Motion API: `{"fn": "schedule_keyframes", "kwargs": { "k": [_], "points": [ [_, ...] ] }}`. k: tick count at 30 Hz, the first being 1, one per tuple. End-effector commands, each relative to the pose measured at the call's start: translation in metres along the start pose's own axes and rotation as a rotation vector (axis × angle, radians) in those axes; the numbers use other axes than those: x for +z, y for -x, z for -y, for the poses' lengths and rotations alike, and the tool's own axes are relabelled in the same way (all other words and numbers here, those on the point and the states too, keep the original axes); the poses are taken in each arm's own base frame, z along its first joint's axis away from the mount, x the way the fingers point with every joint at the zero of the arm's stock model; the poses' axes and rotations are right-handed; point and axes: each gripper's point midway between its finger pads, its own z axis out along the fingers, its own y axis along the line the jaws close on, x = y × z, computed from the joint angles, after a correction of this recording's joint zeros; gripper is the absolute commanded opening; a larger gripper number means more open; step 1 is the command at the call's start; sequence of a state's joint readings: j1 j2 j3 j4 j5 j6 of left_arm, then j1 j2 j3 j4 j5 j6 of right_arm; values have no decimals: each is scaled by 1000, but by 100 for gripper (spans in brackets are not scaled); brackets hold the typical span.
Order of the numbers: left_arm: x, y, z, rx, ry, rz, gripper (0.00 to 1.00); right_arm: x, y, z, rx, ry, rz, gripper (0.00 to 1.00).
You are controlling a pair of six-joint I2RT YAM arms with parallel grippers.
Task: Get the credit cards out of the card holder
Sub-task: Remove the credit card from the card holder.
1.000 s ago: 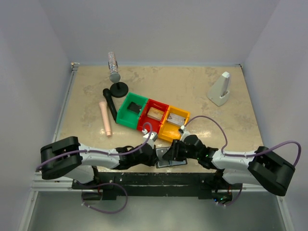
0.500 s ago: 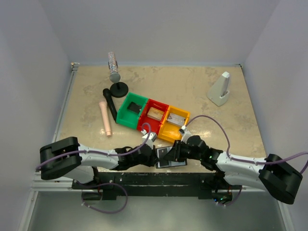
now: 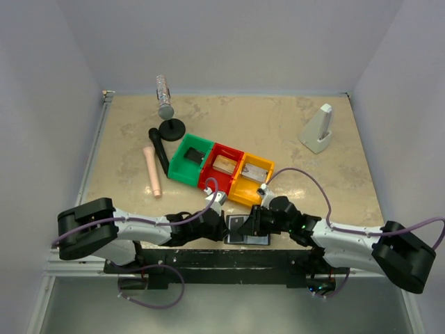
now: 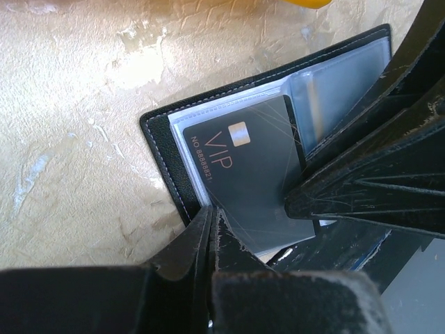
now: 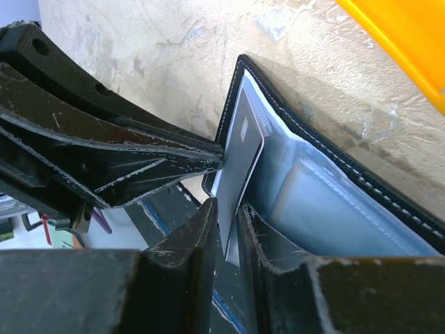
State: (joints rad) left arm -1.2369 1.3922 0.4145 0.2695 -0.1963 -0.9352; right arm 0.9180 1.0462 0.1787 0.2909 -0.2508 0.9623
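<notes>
At six o'clock, left gripper, fingers pressed together, pins the holder; I judge this steadies it while right gripper closes in on the card.

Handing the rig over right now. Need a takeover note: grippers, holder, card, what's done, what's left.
Left gripper: shut, tips at the open holder's edge; can't tell if it pinches anything.
Right gripper: part open at the VIP card.
Holder lies open at the table's near edge, just before the yellow bin.
Done: holder open; card not yet gripped, partly inside the holder.
Left: grip it, pull it clear, set it down, then check the other pockets.
</notes>
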Motion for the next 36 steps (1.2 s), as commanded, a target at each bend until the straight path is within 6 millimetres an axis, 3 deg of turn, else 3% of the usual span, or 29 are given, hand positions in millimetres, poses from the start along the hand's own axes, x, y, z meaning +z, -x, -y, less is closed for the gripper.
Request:
{"fn": "schedule_keyframes", "kwargs": {
  "k": [1,6,36],
  "points": [
    [1,-6,-6,0,23,-22,0,-4,9,-31,-45,94,1,20],
    [3,-9,-13,-13,55,-32,0,-10,8,-28,-49,78,8,13],
    [7,-19,-29,-56,104,-54,0,-30,-1,-6,-33,27,53,14]
  ]
}}
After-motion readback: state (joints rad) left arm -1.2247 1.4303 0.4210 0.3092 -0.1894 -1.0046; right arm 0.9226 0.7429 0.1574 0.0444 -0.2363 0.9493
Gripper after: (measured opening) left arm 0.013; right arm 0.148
